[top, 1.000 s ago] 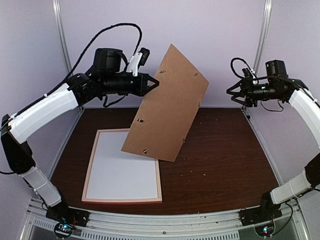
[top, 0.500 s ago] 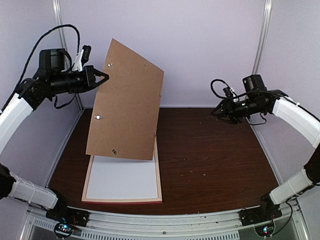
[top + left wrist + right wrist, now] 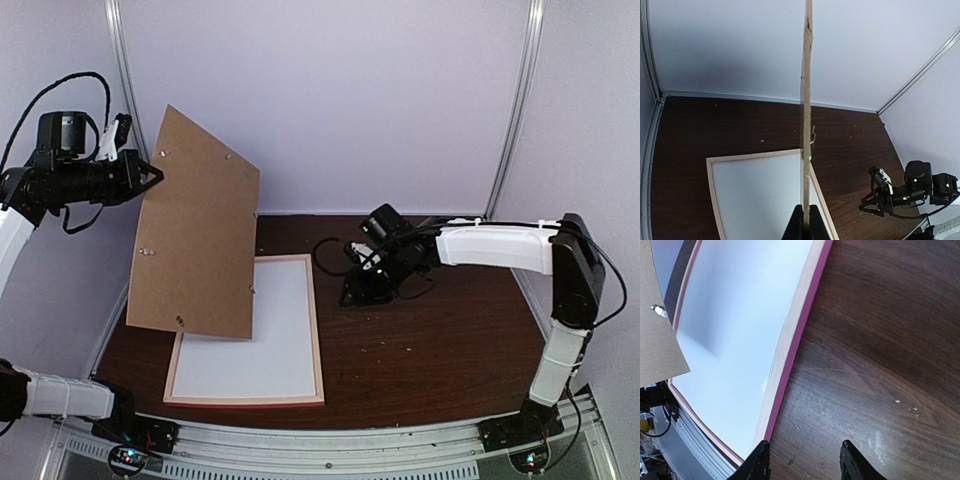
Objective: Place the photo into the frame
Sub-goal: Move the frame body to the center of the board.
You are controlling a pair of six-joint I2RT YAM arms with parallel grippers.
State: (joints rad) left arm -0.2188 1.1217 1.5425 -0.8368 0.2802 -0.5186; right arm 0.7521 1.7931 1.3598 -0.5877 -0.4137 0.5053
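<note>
Above the left side of the frame [image 3: 245,401], a brown backing board [image 3: 195,245] was held aloft, clamped in the left gripper [image 3: 152,173]. Right of the frame, the right gripper [image 3: 806,462] was noted with jaws apart, empty.

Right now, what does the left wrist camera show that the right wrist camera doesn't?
Left wrist only: the left claw pinching the brown board edge-on, and the right claw seen whole, right of the frame. Right wrist only: the frame's pink side. Both: the frame lying flat on the table, and part of the board.
</note>
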